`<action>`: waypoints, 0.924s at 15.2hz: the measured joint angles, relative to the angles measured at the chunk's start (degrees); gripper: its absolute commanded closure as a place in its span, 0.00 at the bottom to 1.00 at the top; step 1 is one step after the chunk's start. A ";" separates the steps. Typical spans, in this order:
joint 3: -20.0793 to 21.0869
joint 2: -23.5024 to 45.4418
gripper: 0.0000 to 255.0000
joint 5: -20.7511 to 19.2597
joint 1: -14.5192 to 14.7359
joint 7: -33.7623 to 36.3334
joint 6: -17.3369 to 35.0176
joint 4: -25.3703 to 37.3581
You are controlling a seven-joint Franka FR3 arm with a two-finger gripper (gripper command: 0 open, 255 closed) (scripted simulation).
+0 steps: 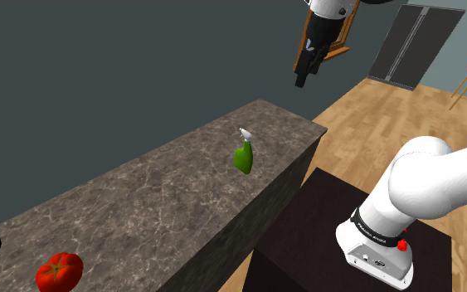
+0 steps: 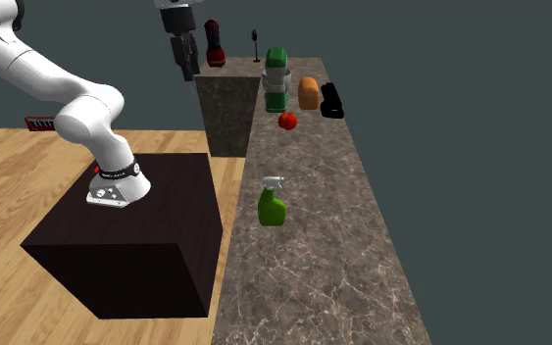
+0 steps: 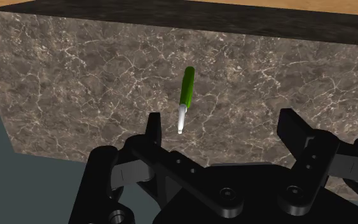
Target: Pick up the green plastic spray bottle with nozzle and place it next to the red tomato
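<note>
While I watch my end effector (image 1: 303, 79) hang high, fingers (image 3: 153, 124) wide apart w/ nothing held, green spray bottle (image 1: 243, 157) upright on the counter (image 1: 140, 199), tomato (image 1: 59, 271) well apart.

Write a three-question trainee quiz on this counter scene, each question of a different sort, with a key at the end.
1. Short answer: are the fingers of the gripper open or shut?
2. Multiple choice: the green spray bottle is (a) lying on its side, (b) standing upright on the stone countertop, (c) held between the fingers.
3. True or false: the red tomato touches the spray bottle.
Key: 1 open, holding nothing; 2 b; 3 false, they stand well apart on the countertop.
</note>
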 measured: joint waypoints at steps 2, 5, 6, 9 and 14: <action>-0.17 0.62 0.00 0.01 -0.07 0.00 0.62 -0.12; -1.15 4.08 0.00 0.05 -0.44 -0.03 4.93 -1.60; -1.25 5.31 0.00 0.21 -0.46 0.25 6.54 -2.28; -2.60 10.60 0.00 0.21 -0.98 -0.14 11.93 -3.01; -4.15 19.69 0.00 0.91 -1.42 -0.42 19.81 -2.95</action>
